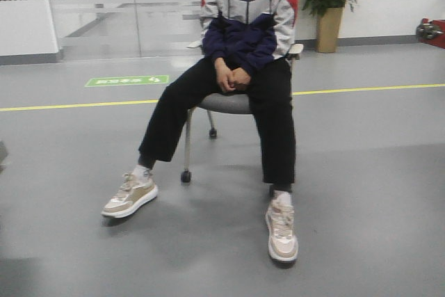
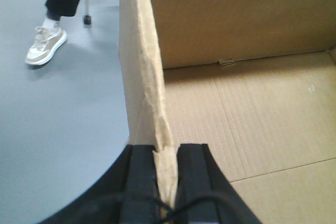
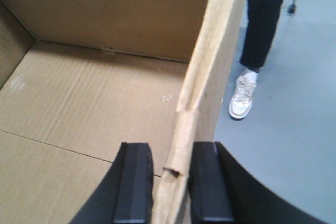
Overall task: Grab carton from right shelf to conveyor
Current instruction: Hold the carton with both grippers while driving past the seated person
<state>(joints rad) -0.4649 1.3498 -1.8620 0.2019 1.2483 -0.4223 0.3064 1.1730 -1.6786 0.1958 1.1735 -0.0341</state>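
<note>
Carton [image 2: 236, 114] held from both sides: left fingers [image 2: 140, 182] clamp its left wall, right fingers [image 3: 134, 182] clamp its right wall; conveyor barely in view.

It looks like a lab or test hall: smooth grey floor [image 1: 361, 193], painted yellow line [image 1: 368, 89], green floor sign [image 1: 126, 81], glass partition [image 1: 125, 26].

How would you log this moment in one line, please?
left jaws: shut on carton wall | right jaws: shut on opposite wall | carton: empty | ahead: seated person
</note>
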